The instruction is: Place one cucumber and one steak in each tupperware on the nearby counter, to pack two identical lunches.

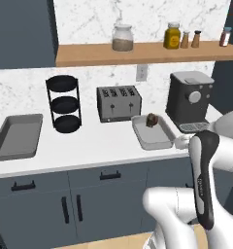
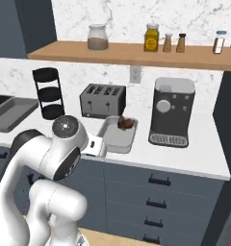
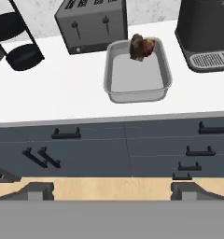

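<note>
White marble-look stone runs along the counter (image 1: 89, 151), over dark blue-grey drawer fronts with black bar handles. On it, just in front of the silver four-slot toaster (image 1: 119, 103) and beside the dark coffee machine (image 1: 188, 99), sits a shallow grey tupperware (image 3: 137, 91). A brown steak (image 3: 142, 47) lies in its far end, up against the rim nearest the toaster. No cucumber lies in that tupperware. A second, larger grey tray (image 1: 16, 136) rests at the left end of the counter, past a black three-tier round stand (image 1: 64, 103).

On the wooden shelf (image 2: 136, 54) above stand a glass jar (image 2: 97, 37), a yellow jar (image 2: 151, 38), two small shakers and a little bottle; any labels are too small to read, and no brand shows on the toaster or coffee machine.

From the hand view, the gripper (image 3: 111, 191) hangs off the counter's edge over the wood floor, its two dark fingertips (image 3: 37, 190) spread wide apart with nothing between them. The left base view shows the tray's full length; the right base view shows its corner, cut by the frame edge.
</note>
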### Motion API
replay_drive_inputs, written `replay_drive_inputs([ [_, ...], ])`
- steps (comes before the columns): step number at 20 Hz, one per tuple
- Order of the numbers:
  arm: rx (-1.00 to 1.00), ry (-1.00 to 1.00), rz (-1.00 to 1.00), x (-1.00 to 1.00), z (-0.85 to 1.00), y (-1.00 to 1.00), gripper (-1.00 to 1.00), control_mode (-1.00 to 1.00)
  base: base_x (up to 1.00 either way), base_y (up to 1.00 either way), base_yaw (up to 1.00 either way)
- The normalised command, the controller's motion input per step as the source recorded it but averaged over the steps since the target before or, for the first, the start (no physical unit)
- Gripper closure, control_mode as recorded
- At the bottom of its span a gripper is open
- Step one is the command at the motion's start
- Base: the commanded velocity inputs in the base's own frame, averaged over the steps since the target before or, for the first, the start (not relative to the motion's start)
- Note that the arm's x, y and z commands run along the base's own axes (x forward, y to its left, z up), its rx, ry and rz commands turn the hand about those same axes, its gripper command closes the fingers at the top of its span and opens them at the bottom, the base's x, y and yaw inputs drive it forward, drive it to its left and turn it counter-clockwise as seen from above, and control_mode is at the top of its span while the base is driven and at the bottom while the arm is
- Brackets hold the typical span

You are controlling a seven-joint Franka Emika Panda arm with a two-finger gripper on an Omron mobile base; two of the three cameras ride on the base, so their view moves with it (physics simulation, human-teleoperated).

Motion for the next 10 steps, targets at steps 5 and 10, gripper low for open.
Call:
replay_drive_inputs([
  [5, 0.0, 0.0, 0.0, 0.0, 0.0, 0.0, -1.0, 1.0, -1.0, -0.35, -0.15],
  [10, 0.0, 0.0, 0.0, 0.0, 0.0, 0.0, -1.0, 1.0, -0.56, -0.89, -0.06],
])
